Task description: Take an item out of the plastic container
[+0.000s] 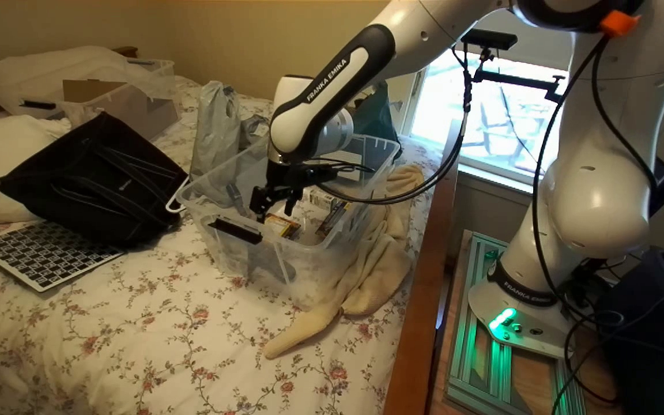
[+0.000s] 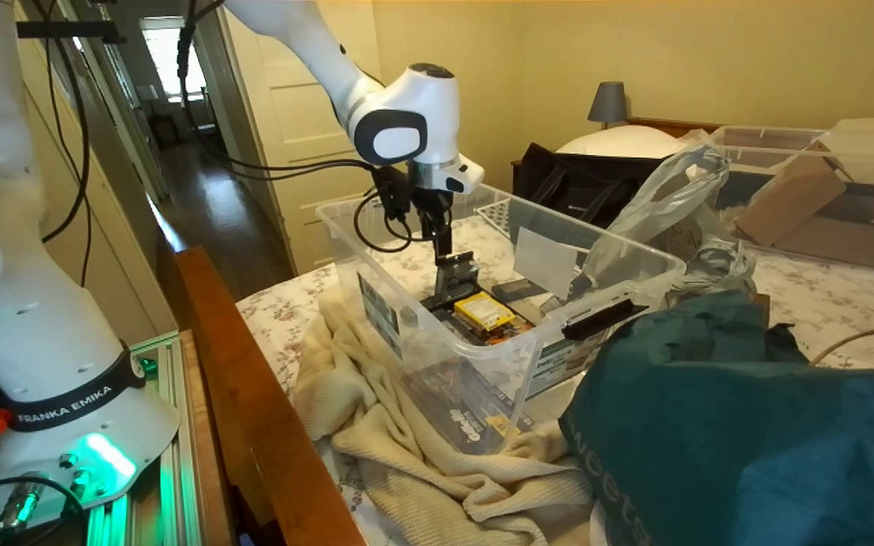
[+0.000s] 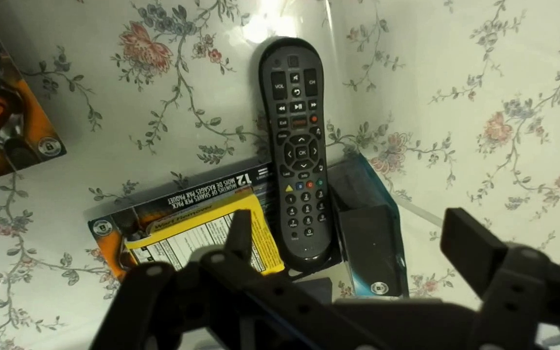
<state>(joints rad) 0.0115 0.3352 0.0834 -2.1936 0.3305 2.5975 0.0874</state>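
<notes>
The clear plastic container stands on the bed; it also shows in an exterior view. In the wrist view, a dark remote control lies across a black-and-orange package. A yellow box lies on that package, left of the remote; it also shows in an exterior view. A dark package with a teal edge lies right of the remote. Another orange package is at far left. My gripper is open and empty, pointing down inside the container above these items; both exterior views show it.
A cream blanket bunches against the container. A black bag, a checkered board and a grey plastic bag lie around it. A teal bag stands close by. A wooden bed rail separates bed and robot base.
</notes>
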